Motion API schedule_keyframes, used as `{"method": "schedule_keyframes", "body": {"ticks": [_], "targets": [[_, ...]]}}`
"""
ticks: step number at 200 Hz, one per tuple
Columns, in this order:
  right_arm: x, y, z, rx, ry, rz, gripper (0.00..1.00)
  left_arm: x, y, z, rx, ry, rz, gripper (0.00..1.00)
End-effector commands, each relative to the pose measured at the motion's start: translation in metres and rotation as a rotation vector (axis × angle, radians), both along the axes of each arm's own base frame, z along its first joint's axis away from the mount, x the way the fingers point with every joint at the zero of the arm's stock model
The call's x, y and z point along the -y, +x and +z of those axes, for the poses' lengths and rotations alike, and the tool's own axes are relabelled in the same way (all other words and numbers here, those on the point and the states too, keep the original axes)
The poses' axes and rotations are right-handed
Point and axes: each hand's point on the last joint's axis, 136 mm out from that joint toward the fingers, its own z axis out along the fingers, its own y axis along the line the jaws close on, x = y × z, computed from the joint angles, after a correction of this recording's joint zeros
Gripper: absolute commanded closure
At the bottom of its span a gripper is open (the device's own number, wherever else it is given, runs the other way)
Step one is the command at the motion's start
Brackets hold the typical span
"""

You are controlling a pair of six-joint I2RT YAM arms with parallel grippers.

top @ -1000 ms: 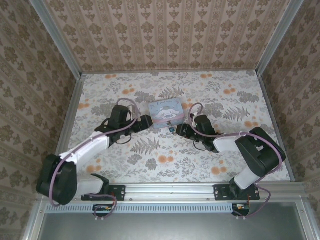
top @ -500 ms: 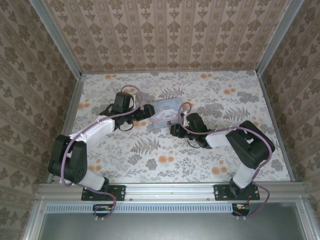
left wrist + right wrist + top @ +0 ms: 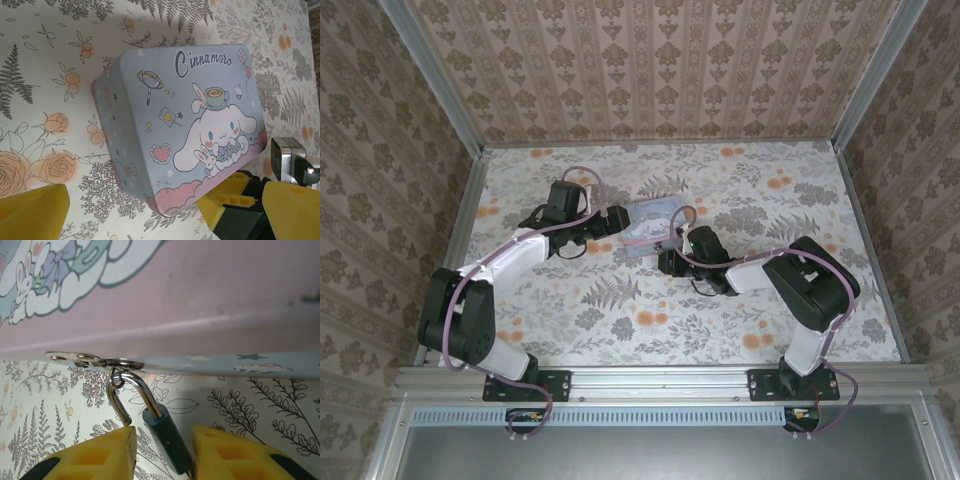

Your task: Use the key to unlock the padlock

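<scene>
Right gripper (image 3: 162,432) part-open astride padlock (image 3: 169,441) (no firm grip)

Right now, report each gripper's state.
Left gripper: open, holding nothing.
Right gripper: open, straddling the padlock, not clamped.

Padlock (image 3: 167,440) of matt bluish body, shiny metal shackle (image 3: 145,392); tin box (image 3: 185,130) of smooth printed metal

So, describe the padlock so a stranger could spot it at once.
Find the light blue cartoon tin on the floral table. From the hasp on its edge hangs the padlock, between the yellow fingers of the right claw. It is tiny, dark blue, with a silver shackle.
</scene>
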Motion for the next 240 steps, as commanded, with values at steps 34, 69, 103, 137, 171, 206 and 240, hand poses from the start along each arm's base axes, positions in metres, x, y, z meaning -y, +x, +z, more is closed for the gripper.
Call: {"method": "schedule_keyframes", "body": {"ticks": [34, 69, 103, 137, 171, 206, 240], "targets": [[0.005, -0.003, -0.009, -0.004, -0.036, -0.008, 0.64, 0.000, 0.004, 0.005, 0.006, -0.010, -0.018, 0.00], [0.010, -0.007, -0.004, 0.015, -0.009, -0.004, 0.59, 0.001, 0.004, 0.007, 0.009, -0.016, -0.023, 0.00], [0.015, -0.007, -0.001, 0.029, 0.021, -0.016, 0.59, 0.002, 0.003, 0.006, 0.007, -0.018, -0.027, 0.00], [0.018, -0.007, -0.001, 0.029, 0.031, -0.023, 0.60, 0.002, 0.003, 0.005, 0.006, -0.020, -0.026, 0.00], [0.015, -0.007, -0.006, 0.011, 0.040, -0.016, 0.63, 0.003, 0.004, 0.005, 0.004, -0.023, -0.026, 0.00], [0.013, -0.004, -0.010, -0.001, 0.046, -0.021, 0.66, 0.004, 0.005, 0.004, 0.003, -0.027, -0.028, 0.00], [0.008, -0.001, -0.011, -0.010, 0.060, -0.019, 0.70, 0.005, 0.005, 0.002, -0.001, -0.026, -0.036, 0.00]]}}
